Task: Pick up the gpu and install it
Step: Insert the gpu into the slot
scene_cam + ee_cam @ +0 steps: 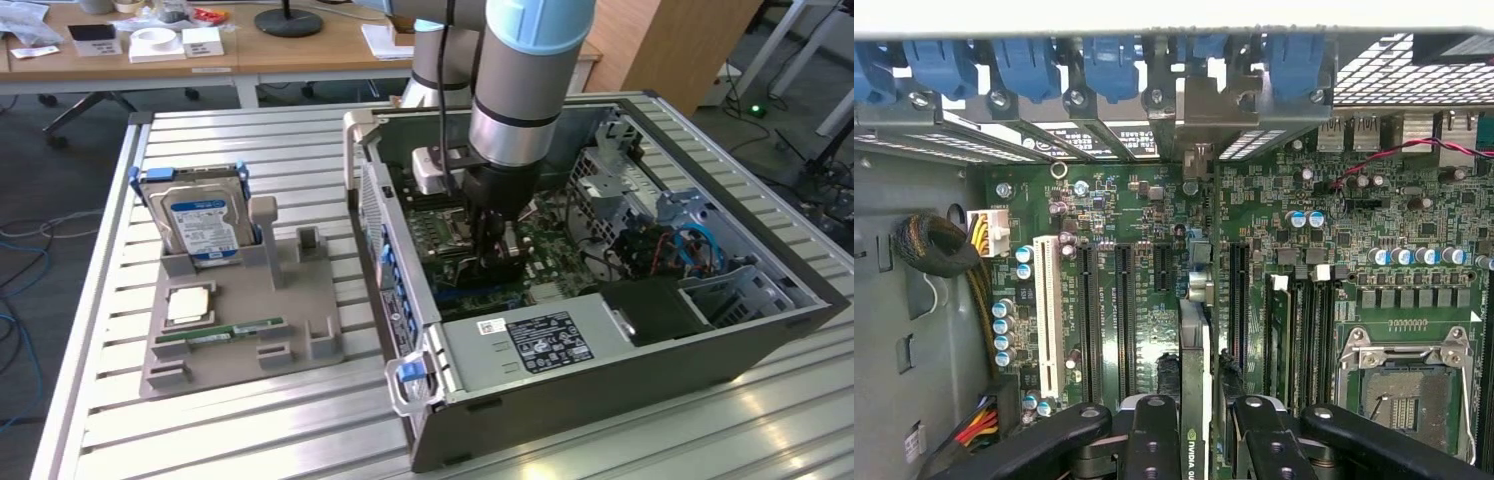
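Black fingers (1194, 425) clamped on edge-on gpu (1194, 340), arm (527, 80) vertical inside open computer case (747, 330), above motherboard (1134, 200)

1. My gripper (1194, 425) pinches the gpu (1194, 350), which stands edge-on over the motherboard (1154, 215).
2. The card's bracket end meets the blue-clipped slot row (1094, 65) at the case's rear edge.
3. The empty CPU socket (1404, 385) sits beside the memory slots (1304, 340).

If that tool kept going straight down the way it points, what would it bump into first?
Most likely the motherboard. The tool grips the gpu edge-on, pointing down into the case, so the card's lower edge would meet the board's slots first. Exact depth is unclear.
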You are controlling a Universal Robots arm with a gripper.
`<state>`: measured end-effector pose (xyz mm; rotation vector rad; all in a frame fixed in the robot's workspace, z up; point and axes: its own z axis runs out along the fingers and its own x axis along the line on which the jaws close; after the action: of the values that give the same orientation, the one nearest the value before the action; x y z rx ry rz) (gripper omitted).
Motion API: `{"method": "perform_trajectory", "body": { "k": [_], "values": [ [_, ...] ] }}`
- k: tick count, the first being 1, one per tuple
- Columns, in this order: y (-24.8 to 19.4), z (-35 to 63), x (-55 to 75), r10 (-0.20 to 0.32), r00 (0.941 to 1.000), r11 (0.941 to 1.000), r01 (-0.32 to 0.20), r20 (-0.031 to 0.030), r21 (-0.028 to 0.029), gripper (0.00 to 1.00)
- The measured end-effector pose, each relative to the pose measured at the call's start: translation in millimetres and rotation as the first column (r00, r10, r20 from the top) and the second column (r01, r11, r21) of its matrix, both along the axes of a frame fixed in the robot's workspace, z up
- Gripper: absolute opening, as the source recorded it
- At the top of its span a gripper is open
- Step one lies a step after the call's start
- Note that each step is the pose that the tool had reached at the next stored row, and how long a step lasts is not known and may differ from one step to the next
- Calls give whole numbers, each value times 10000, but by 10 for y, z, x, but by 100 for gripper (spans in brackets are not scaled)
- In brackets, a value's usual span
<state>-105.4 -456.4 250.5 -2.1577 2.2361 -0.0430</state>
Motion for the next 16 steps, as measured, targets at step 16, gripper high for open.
{"method": "perform_trajectory", "body": {
  "k": [16],
  "values": [
    [0, 0, -1, -1, 10000, 10000, 1, 0, 0, 38]
  ]
}}
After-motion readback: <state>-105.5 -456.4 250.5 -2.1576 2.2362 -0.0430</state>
